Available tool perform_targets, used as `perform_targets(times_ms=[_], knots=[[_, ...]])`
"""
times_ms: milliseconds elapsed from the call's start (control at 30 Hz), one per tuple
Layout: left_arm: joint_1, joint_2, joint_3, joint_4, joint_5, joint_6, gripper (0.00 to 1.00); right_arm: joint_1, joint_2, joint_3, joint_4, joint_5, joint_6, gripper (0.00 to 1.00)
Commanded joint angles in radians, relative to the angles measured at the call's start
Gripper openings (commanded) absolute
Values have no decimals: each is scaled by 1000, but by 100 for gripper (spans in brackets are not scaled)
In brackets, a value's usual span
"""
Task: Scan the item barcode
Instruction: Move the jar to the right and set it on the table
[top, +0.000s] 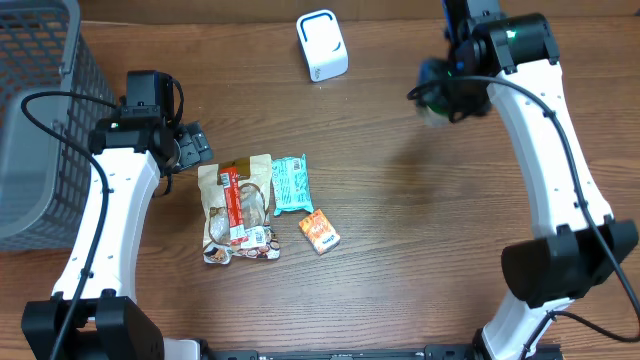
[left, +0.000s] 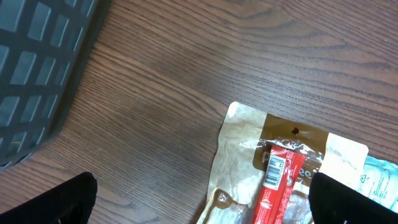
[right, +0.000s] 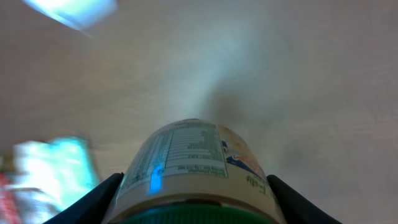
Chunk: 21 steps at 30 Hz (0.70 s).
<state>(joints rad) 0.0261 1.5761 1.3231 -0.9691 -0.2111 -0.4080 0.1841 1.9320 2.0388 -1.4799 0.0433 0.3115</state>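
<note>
Right wrist view puts the jar squarely in my right claw: both fingers are clamped on its sides near the green lid, and the printed label faces the lens with a blue glint on it. I judge the main risk to be a missed read. I see a nutrition panel but cannot tell where the barcode sits, so it may be turned away from the white scanner, which stands well apart to the jar's left on the table. The second risk is a slip, since the jar is round and smooth and I hold it lifted clear of the wood, so a quick wrist roll could let it twist or drop. My right arm rises from its base at the near right edge, with the forearm running toward the far side and the wrist bent inward toward the scanner. My left claw hangs spread wide and empty just beside the tan pouch, its arm reaching up along the basket.
</note>
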Motion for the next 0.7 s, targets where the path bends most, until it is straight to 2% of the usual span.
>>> perform_targets(times_ms=[0,267,433,467,500,567,667], knots=[[2,6,19,1,-8,19,100,-57,12,-111,10,10,31,10],[2,6,19,1,-8,19,100,-197,12,-471,201,6,99,11],[2,6,19,1,-8,19,100,-251,12,-616,311,6,112,11],[2,6,19,1,-8,19,100,-257,12,-637,330,6,112,14],[2,6,19,1,-8,19,100,-261,12,-655,348,6,112,27],[2,6,19,1,-8,19,100,-265,12,-684,377,7,111,76],[2,6,19,1,-8,19,100,-265,11,-691,385,7,112,96]])
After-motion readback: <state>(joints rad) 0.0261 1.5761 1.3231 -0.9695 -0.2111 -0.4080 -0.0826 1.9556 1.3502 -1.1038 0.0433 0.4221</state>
